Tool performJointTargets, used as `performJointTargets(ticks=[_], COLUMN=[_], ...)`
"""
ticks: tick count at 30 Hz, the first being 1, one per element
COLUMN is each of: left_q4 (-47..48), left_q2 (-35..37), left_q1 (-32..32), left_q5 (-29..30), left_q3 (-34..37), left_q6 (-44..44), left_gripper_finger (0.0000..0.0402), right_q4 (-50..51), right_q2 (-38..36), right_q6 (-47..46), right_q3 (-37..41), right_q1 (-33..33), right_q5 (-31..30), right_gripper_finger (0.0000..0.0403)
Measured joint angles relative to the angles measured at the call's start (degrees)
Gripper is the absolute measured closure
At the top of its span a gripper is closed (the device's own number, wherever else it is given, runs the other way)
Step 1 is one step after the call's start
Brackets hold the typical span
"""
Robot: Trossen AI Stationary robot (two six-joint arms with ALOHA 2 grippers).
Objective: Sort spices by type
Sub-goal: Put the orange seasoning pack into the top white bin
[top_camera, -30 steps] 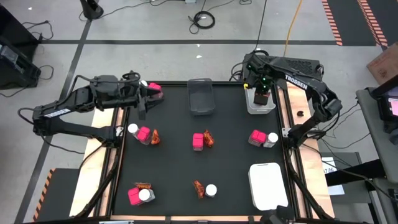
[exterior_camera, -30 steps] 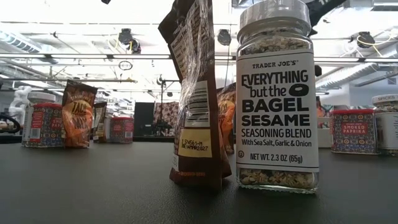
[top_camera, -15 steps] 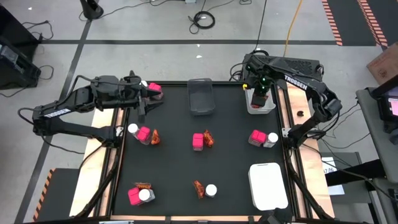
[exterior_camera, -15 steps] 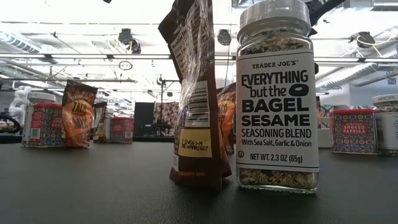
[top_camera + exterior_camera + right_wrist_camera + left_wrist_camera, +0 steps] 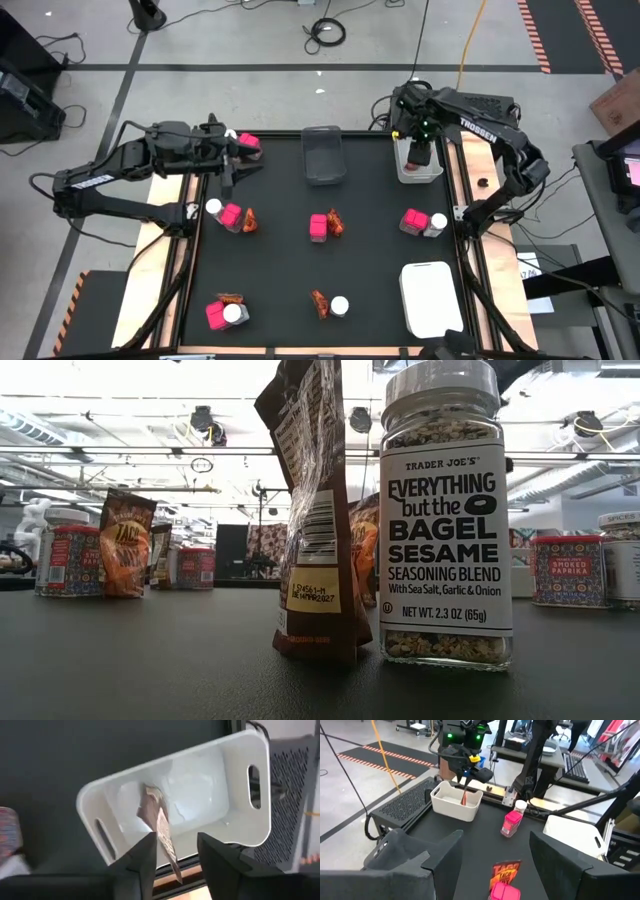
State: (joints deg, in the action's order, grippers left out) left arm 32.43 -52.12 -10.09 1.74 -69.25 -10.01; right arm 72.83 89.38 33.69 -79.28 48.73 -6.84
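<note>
The right tool [image 5: 419,150] hangs over the white bin [image 5: 235,832] at the surface's [image 5: 280,250] two o'clock corner, its fingers [image 5: 142,862] parted a little; a crinkly sachet [image 5: 160,827] stands between them, its lower end down in the bin, and whether they grip it I cannot tell. A second ago the tool sat slightly lower over the bin, fingers closed; it has since lifted a touch and opened. The left tool [image 5: 240,152] waits at ten o'clock, open and holding nothing, just beside a pink pack [image 5: 249,142] at the surface's edge. Outward lie mixed clusters: pink pack, jar [image 5: 213,207] and sachet at nine o'clock, a pair at centre, another pack with jar at three o'clock, more at six and seven. A grey tray [image 5: 323,155] sits at twelve, a second white bin [image 5: 431,298] at five; bare surface lies between them
</note>
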Motion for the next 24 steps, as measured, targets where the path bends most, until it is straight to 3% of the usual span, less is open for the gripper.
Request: performJointTargets(ticks=[6,10,14,24], left_q4=[-3.56,-3.00,-3.57,-9.48], left_q2=[-1.23,-2.57,-5.14,-11.36], left_q1=[0.00,0.00,0.00,0.00], left_q5=[-0.02,-1.10,-1.57,-2.82], left_q3=[0.00,0.00,0.00,0.00], left_q6=[-2.53,-3.16,-3.18,-3.05], left_gripper_finger=[0.0171,0.0171,0.0171,0.0171], right_q4=[10.06,17.36,15.36,15.51], right_q2=[-0.04,-0.61,-5.16,-14.55], right_q6=[-3.00,-8.47,-10.81,-12.06], right_q3=[-11.49,-19.01,-20.33,-20.42], right_q1=[-0.44,-1.58,-4.09,-6.12], right_q5=[4.96,13.24,20.04,20.82], right_gripper_finger=[0.0235,0.0232,0.0232,0.0232])
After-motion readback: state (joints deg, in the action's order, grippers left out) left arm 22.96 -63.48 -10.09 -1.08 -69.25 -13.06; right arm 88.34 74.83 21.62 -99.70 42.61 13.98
